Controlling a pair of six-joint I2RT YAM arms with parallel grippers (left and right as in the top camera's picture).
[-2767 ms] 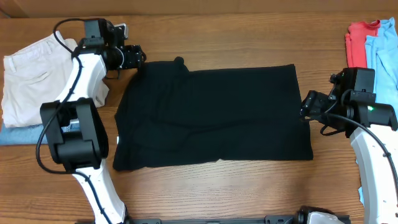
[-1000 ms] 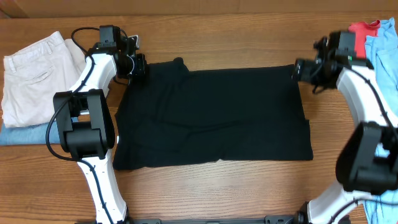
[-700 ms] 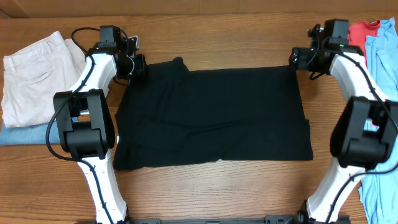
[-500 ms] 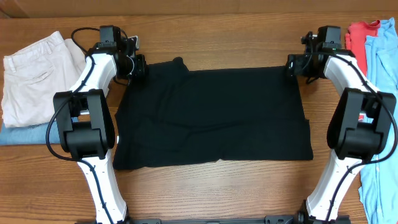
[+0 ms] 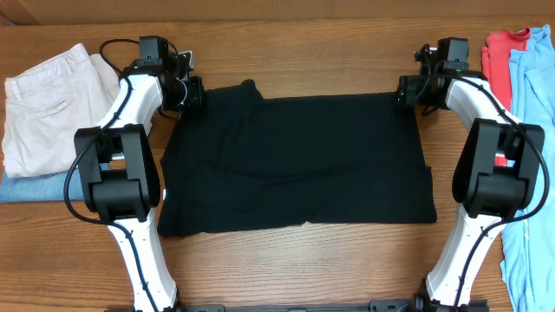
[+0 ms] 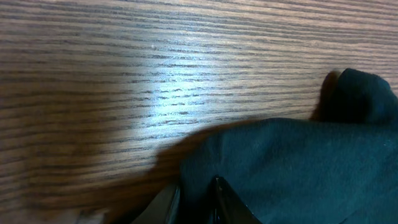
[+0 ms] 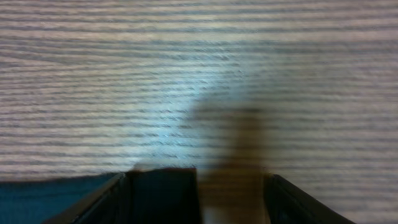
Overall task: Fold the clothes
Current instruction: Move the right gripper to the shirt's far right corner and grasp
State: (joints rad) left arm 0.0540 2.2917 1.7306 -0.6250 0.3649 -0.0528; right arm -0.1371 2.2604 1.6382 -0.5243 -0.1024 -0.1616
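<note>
A black shirt (image 5: 295, 160) is lying spread flat across the middle of a wooden table (image 5: 303, 35), seen from above, its long edges running left to right and a small bump of fabric sticking up at its far left corner. The left gripper (image 5: 194, 92) is sitting at that far left corner, and its close-up camera is showing its fingers (image 6: 163, 204) drawn close together, pinching the edge of the dark fabric between them. The right gripper (image 5: 404, 89) is resting at the far right corner of the shirt. Its own camera is blurred, but it is showing the two fingers (image 7: 292, 208) standing wide apart over the wood grain, with dark cloth lying at the lower left beside one finger; whether that finger is touching the cloth is not clear. Both white arms are reaching from the near edge of the table to the far side. At the far left, cream trousers (image 5: 43, 104) are lying folded on top of blue jeans (image 5: 26, 186). At the far right edge, a red garment (image 5: 501, 56) is lying beside a light blue garment (image 5: 533, 130), both well apart from the shirt.
</note>
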